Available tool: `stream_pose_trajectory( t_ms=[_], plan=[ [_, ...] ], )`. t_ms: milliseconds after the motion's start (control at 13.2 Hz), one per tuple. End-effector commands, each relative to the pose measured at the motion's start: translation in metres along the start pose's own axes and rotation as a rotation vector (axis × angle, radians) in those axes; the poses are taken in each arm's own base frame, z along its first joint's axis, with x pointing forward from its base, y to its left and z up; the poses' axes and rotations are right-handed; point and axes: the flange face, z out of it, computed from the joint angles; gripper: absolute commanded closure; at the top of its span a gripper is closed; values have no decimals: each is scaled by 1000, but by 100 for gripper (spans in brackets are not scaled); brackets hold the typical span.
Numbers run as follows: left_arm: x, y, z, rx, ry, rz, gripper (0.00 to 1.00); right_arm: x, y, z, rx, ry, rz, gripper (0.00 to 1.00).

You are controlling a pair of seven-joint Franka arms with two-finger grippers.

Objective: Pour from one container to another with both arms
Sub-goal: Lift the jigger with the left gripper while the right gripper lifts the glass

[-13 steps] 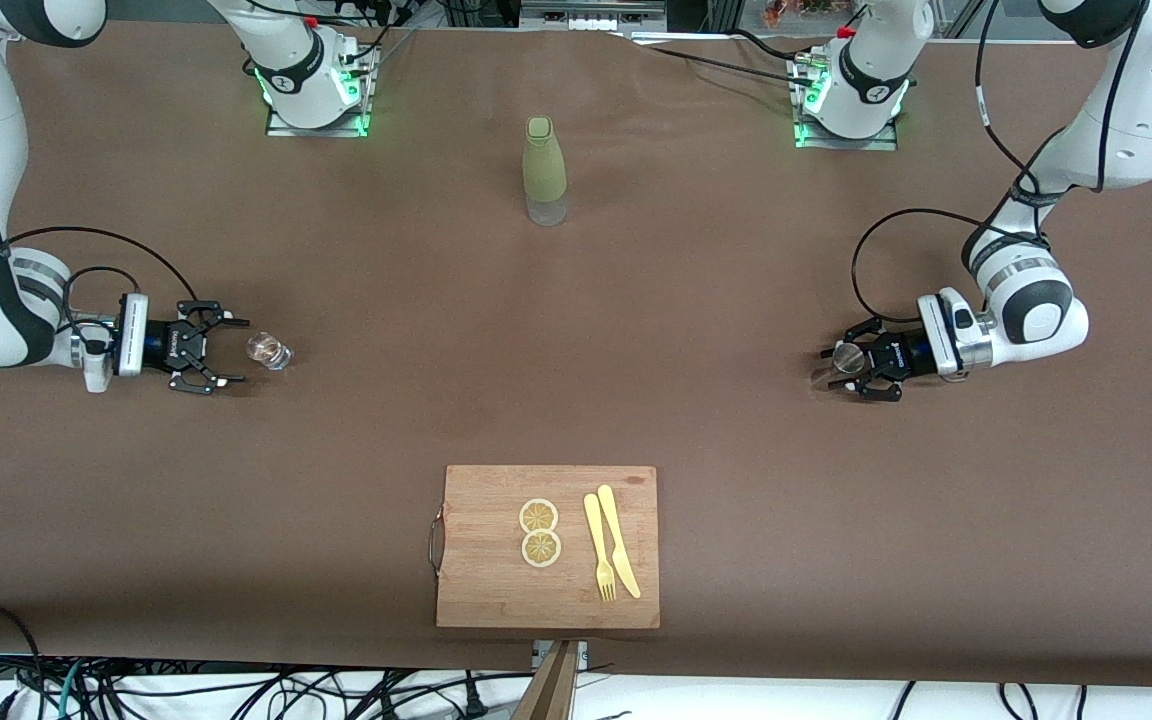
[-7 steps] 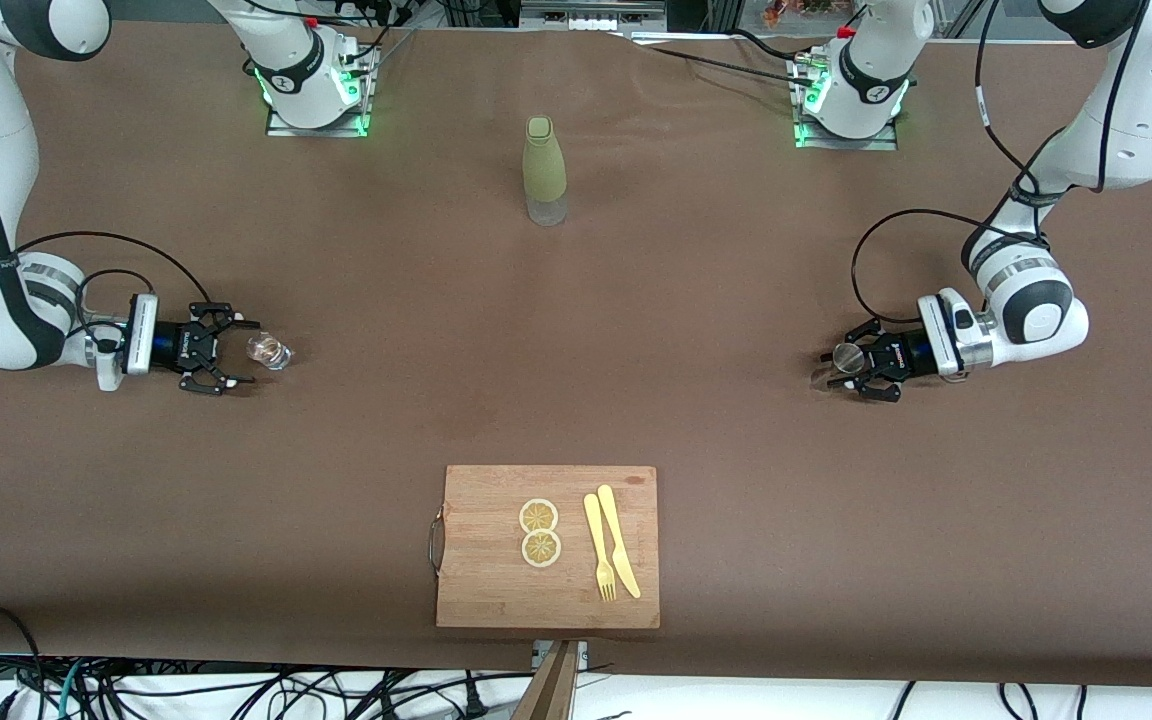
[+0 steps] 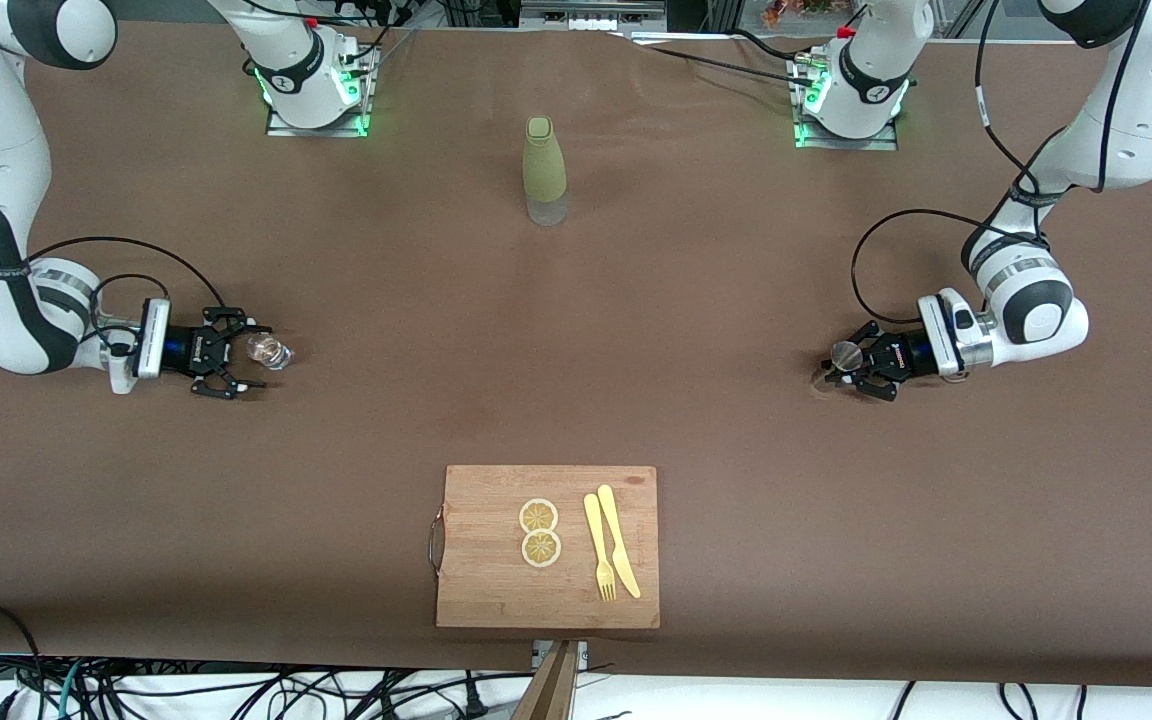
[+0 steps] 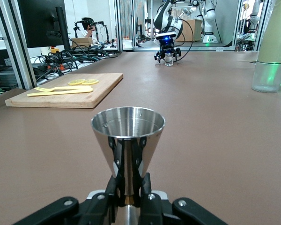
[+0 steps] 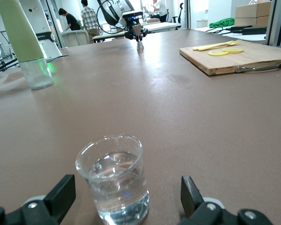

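Note:
The steel jigger stands upright toward the left arm's end of the table. My left gripper is shut on its narrow waist, and the left wrist view shows the jigger's empty upper cone above the black fingers. The clear glass cup stands toward the right arm's end and holds some clear liquid. My right gripper is open and low at the table. In the right wrist view the glass cup sits between the spread fingers, which do not touch it.
A tall olive-green bottle stands mid-table near the bases. A wooden cutting board lies near the front edge, carrying two lemon slices, a yellow fork and a knife. Bare brown table lies between the grippers.
My right gripper has slid along the table toward the glass cup until its fingers flank it. The left gripper's fingers have drawn in on the jigger.

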Motion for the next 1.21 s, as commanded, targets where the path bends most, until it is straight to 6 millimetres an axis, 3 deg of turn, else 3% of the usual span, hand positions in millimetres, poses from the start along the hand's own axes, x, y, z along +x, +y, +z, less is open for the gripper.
stream_pose_trajectory(
  t_ms=[0, 302, 528, 755, 1132],
  plan=[
    [-3, -9, -9, 55, 10, 53, 100, 1, 3, 7, -6, 27, -13, 0],
    [33, -31, -24, 4, -26, -6, 100, 4, 5, 22, 5, 48, -15, 0],
    [78, -40, -3, -93, -118, 61, 100, 2, 5, 26, 5, 58, -10, 0],
    [130, -40, 49, -168, -177, 8, 100, -3, 1, 32, 23, 80, 0, 0],
    [161, -19, 141, -194, -127, -107, 100, -8, -2, 36, 29, 91, 0, 2]
  ],
)
